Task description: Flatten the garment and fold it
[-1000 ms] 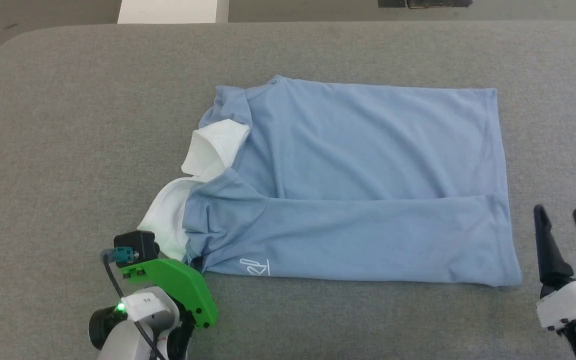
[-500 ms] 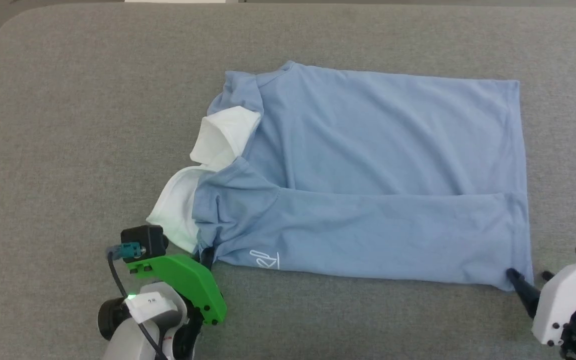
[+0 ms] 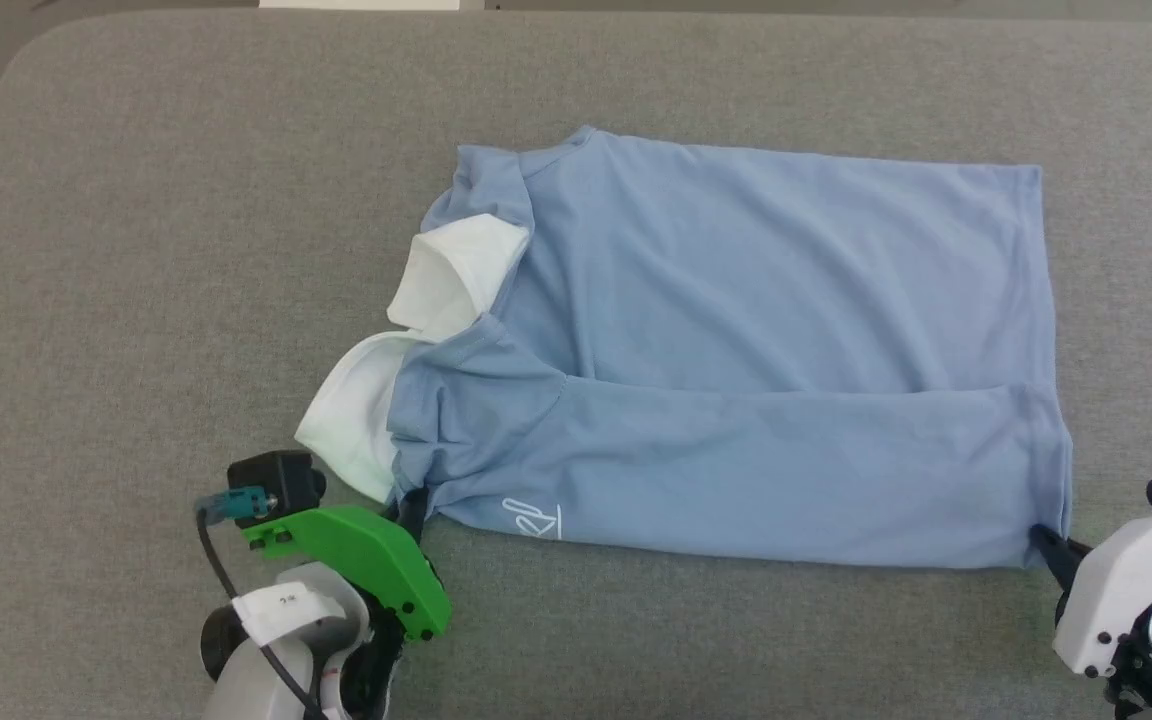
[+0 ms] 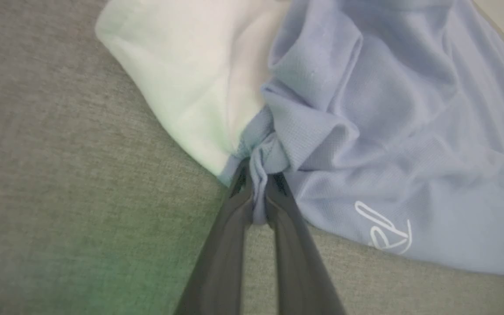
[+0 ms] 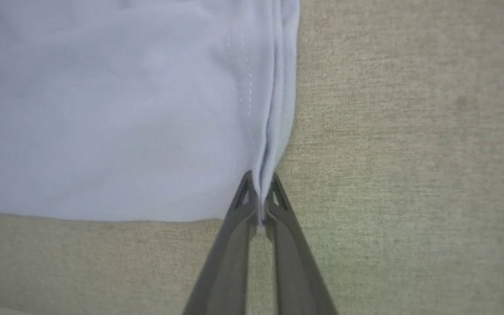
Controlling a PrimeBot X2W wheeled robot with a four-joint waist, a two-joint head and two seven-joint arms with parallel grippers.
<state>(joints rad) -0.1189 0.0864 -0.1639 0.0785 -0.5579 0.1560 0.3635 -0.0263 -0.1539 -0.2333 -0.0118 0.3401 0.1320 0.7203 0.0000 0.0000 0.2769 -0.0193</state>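
Polo shirt (image 3: 736, 330) lay on the grey table (image 3: 186, 250), near edge already folded in. Left gripper (image 4: 258, 192) clamped the shoulder corner, right gripper (image 5: 260, 188) the hem corner. Judgement: lift both evenly, keeping that edge taut, to fold straight.

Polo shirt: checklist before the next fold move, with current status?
1. Pinch of left gripper on polo shirt, near shoulder: ok, shut on cloth.
2. Pinch of right gripper on the near hem corner: ok, shut on cloth.
3. Every layer caught in the right pinch: cannot tell.
4. Near flap lying smooth over the body: ok.
5. White collar flat: not ok, it stands open and pokes out past the blue.
6. Cloth smooth at the left pinch: not ok, bunched.
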